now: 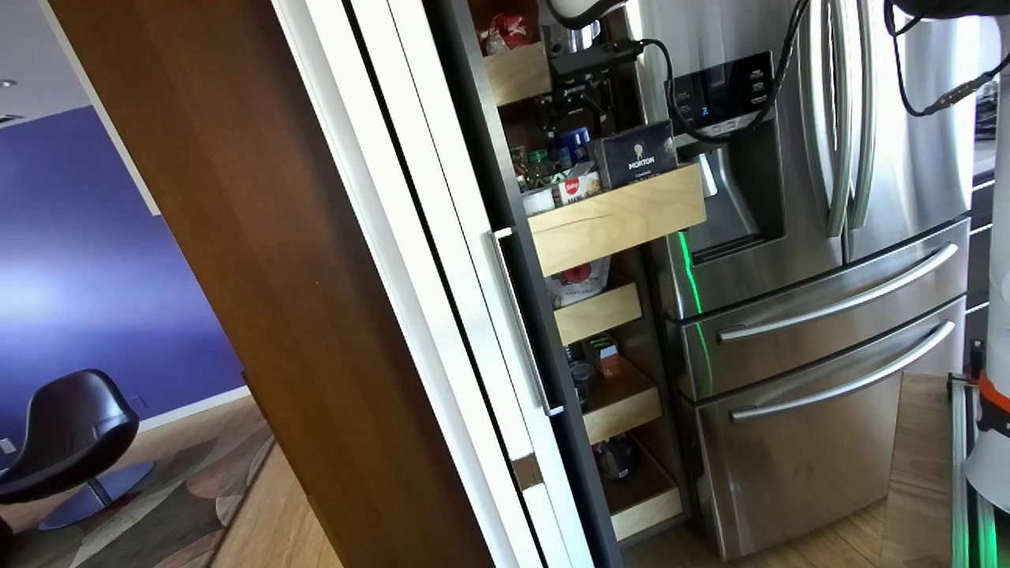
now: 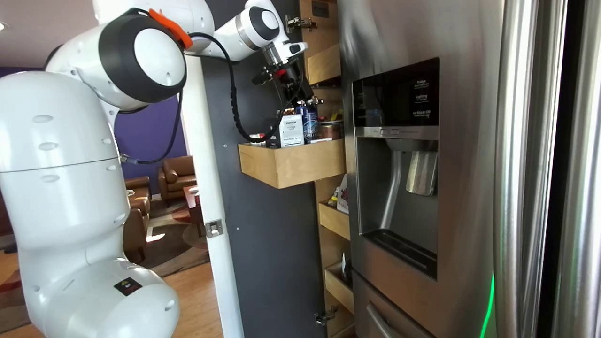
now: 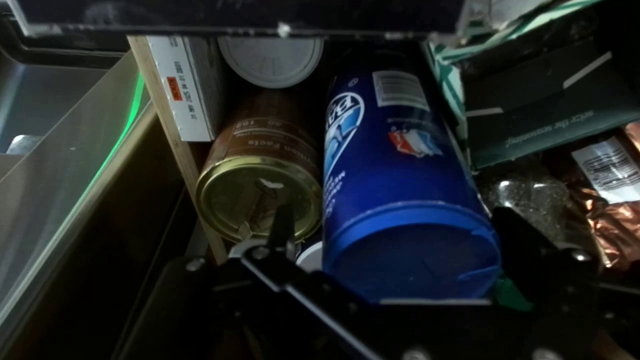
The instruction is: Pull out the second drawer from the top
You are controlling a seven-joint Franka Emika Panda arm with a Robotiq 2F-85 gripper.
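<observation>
The wooden drawer (image 1: pixel 619 221) sticks out; the fingers (image 3: pixel 283 230) sit wide apart, blue can (image 3: pixel 402 172) between, perhaps to pull by it.

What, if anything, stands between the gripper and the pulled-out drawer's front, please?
The Morton box and white carton: in an exterior view, both sit behind the drawer's front, with the gripper farther in. In the wrist view, the blue canister stands between its fingers.

The second drawer (image 1: pixel 619 222) is light, smooth wood. It is pulled out, poking well past the drawer above (image 1: pixel 518 73) and the drawer below (image 1: pixel 598 314). Its top is open, with lots packed inside.
</observation>
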